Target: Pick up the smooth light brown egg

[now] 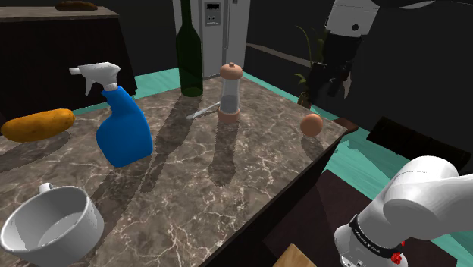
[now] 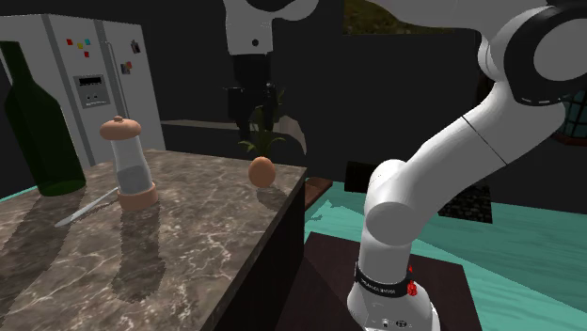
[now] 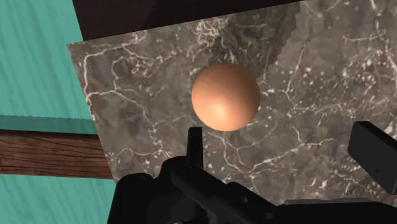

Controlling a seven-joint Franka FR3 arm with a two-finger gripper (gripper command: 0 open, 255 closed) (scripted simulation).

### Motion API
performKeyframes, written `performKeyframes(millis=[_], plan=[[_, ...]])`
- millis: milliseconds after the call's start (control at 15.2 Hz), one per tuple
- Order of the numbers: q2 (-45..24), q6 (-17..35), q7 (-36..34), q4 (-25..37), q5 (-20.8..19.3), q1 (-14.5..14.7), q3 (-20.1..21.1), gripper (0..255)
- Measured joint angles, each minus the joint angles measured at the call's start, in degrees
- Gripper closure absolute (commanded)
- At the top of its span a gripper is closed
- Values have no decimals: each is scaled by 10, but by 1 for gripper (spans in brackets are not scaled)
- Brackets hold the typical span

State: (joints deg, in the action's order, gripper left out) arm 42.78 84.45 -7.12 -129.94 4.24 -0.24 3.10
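The light brown egg rests on the dark marble table close to its far corner, on the shoulder view's right. My black gripper hangs above the egg, pointing down and clear of it. In the wrist view the egg lies just beyond the fingertips, nearer the thin left finger than the right one. The fingers stand wide apart with nothing between them.
A tall grinder and a thin grey utensil stand further in from the egg, with a dark green bottle, a blue spray bottle, a white mug and an orange oblong item beyond. The table's edges run close by the egg.
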Motion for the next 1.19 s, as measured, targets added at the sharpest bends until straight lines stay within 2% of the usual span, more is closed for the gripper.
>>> performKeyframes(millis=[132, 330, 462, 924, 990, 1188], plan=[[-6, -1, 19, -3, 4, 5, -12, 0], [-45, -10, 142, -19, 18, 33, -81, 0], [-65, -10, 200, -30, 24, 44, -108, 0], [-76, 36, 229, -76, 24, 47, -119, 0], [-75, 39, 230, -79, 24, 47, -119, 255], [-74, 41, 230, -81, 24, 47, -119, 255]])
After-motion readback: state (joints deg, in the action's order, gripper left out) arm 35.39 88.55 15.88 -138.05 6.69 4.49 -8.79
